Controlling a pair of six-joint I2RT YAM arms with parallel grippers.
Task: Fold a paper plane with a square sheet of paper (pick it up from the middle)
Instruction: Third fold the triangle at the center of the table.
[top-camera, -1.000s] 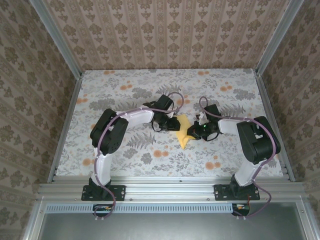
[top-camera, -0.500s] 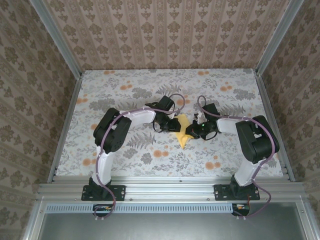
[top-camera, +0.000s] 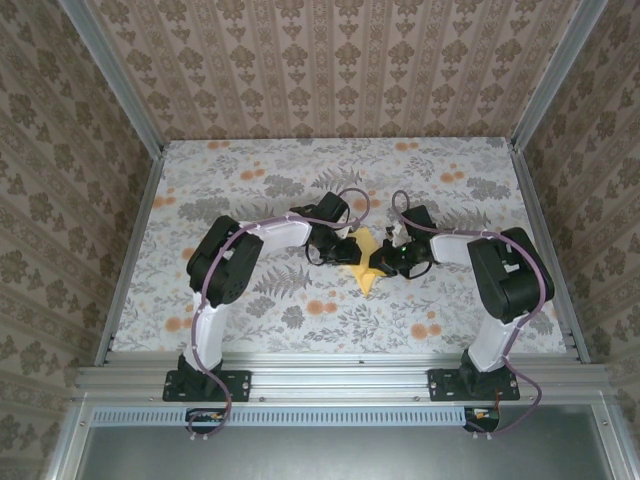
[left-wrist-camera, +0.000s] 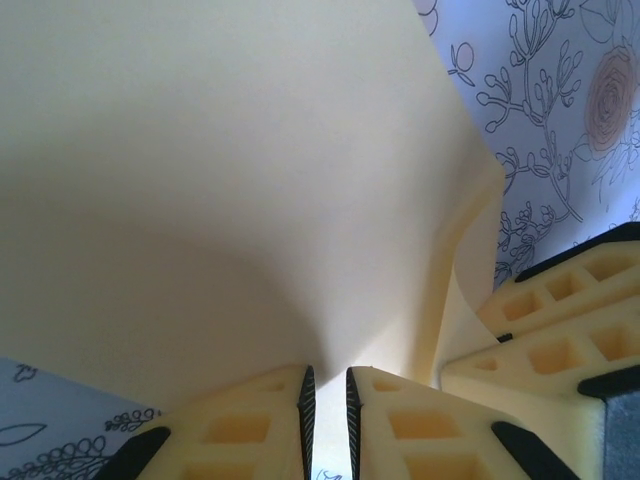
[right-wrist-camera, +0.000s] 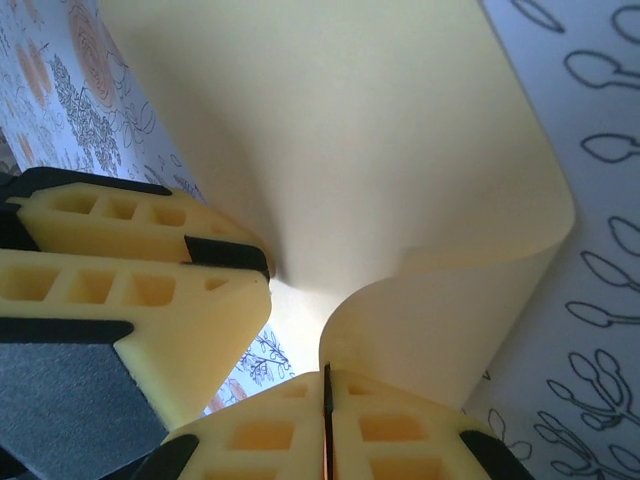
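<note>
The square sheet of paper (top-camera: 368, 274) is plain yellow, bent and lifted between both grippers at the middle of the cloth. From above it is an irregular pointed patch; a paper plane is out of view. My left gripper (top-camera: 347, 250) is at its left side. In the left wrist view the paper (left-wrist-camera: 240, 170) arches over my left gripper (left-wrist-camera: 326, 372), whose pads stand a narrow slit apart with cloth showing through. My right gripper (top-camera: 386, 262) is at the right side. In the right wrist view my right gripper (right-wrist-camera: 326, 376) is shut on a curled flap of the paper (right-wrist-camera: 440, 310).
The flowered cloth (top-camera: 300, 310) covers the table inside an aluminium frame (top-camera: 130, 250) and patterned walls. The left gripper's fingers (right-wrist-camera: 150, 290) crowd the right wrist view from the left. The right gripper's fingers (left-wrist-camera: 560, 340) sit close at the right of the left wrist view.
The right gripper has drawn a little closer to the left one over the paper, shifting left. The paper between them bulges slightly more.
</note>
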